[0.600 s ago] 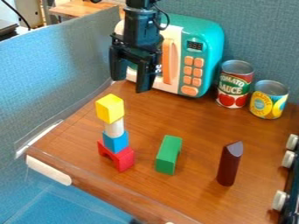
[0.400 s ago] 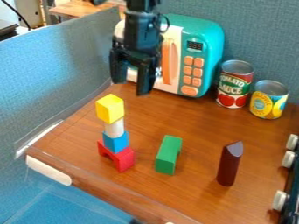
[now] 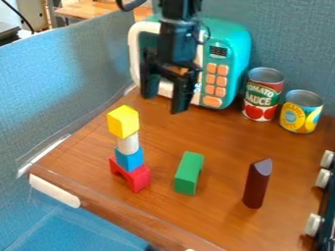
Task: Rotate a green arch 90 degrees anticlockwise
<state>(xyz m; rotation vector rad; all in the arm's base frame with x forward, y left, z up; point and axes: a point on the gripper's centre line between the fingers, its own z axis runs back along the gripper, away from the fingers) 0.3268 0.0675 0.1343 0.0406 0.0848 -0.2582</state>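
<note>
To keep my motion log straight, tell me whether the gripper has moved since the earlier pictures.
Yes. Judged against the toy microwave, the gripper has shifted right and slightly down in the view, closer to the microwave's orange buttons.

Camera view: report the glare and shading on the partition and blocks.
In the camera view, pale sheen brightens the left partition; the upright maroon block has a light slanted top above dark sides; the green arch is brighter on top than on its near end; shadows on the wooden tabletop look soft.
</note>
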